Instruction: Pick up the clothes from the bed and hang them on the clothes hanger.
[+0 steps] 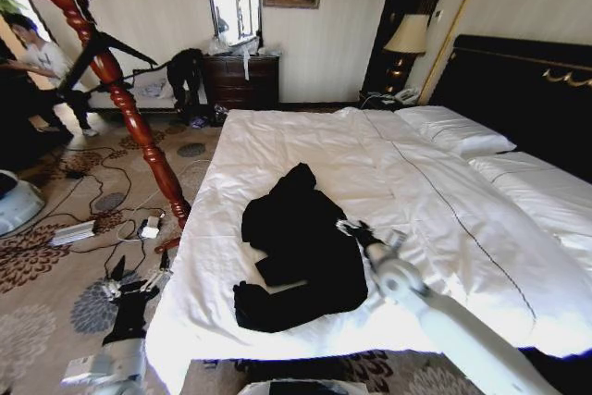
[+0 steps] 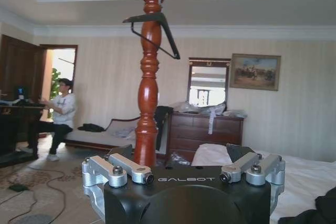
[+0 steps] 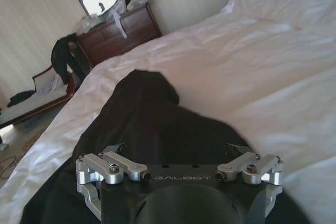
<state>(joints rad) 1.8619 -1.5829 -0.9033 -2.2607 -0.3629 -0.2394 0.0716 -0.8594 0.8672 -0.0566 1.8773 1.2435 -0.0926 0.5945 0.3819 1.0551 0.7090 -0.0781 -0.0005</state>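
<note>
Head view: one black jacket (image 1: pixel 301 252), lying crumpled on one wide white bed (image 1: pixel 435 228), near the close edge and a bit to the left. Two white pillows (image 1: pixel 458 129) far off on the right by the black headboard (image 1: pixel 527 90). One red wooden coat stand (image 1: pixel 111 80) on the left, off the bed, leaning across the view, with one thin black hanger (image 1: pixel 106 48) on it.

Right arm stretched out from the near right, over the bed. Right gripper (image 1: pixel 356 228) at the right edge of the jacket, just beside or touching the cloth; cannot tell which. In the right wrist view, jacket (image 3: pixel 152 114) right in front of the right gripper (image 3: pixel 178 150), white bed (image 3: pixel 252 61) past it. Finger tips faint against the dark cloth, but wide open.

Left gripper (image 1: pixel 129 307) low on the near left, over the carpet (image 1: pixel 55 275), pointing up at the coat stand. In the left wrist view, left gripper (image 2: pixel 184 153) below the stand (image 2: pixel 149 77), hanger (image 2: pixel 157 32) hooked high up near the top pegs. Those fingers are wide open. Nothing held that can be seen.
</note>
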